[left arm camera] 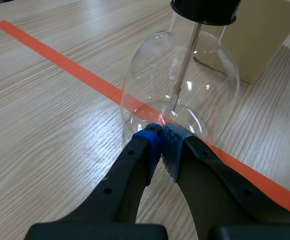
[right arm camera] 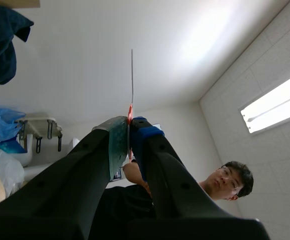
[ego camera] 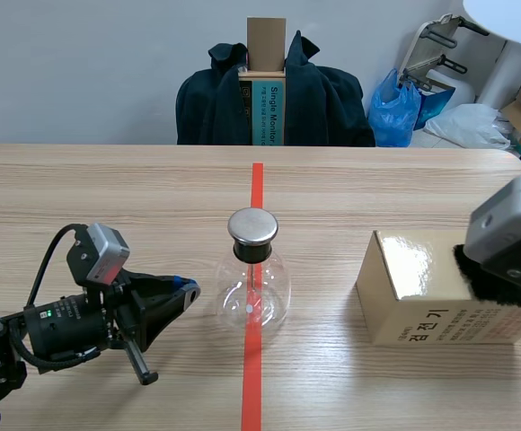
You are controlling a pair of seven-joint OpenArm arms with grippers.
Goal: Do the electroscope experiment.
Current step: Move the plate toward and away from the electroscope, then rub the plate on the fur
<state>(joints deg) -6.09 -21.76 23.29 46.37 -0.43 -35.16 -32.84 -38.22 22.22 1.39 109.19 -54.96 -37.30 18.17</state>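
The electroscope, a clear round glass flask [ego camera: 251, 292] with a metal cap [ego camera: 253, 227] and a thin rod inside, stands on the red tape line. My left gripper [ego camera: 187, 287] is held low over the table just left of the flask. In the left wrist view its blue pads meet, shut on nothing, at the flask's base [left arm camera: 180, 90]. My right gripper [right arm camera: 130, 125] points slightly upward and is shut on a thin rod [right arm camera: 132, 75] with a red mark at the pads. In the scene view only the right arm's grey camera housing [ego camera: 512, 229] shows.
A gold cardboard box [ego camera: 422, 292] stands right of the flask, with something black and fuzzy [ego camera: 490, 283] on its right end under the right arm. A chair draped with dark clothing [ego camera: 269, 99] stands beyond the table. A person [right arm camera: 220, 185] appears in the right wrist view.
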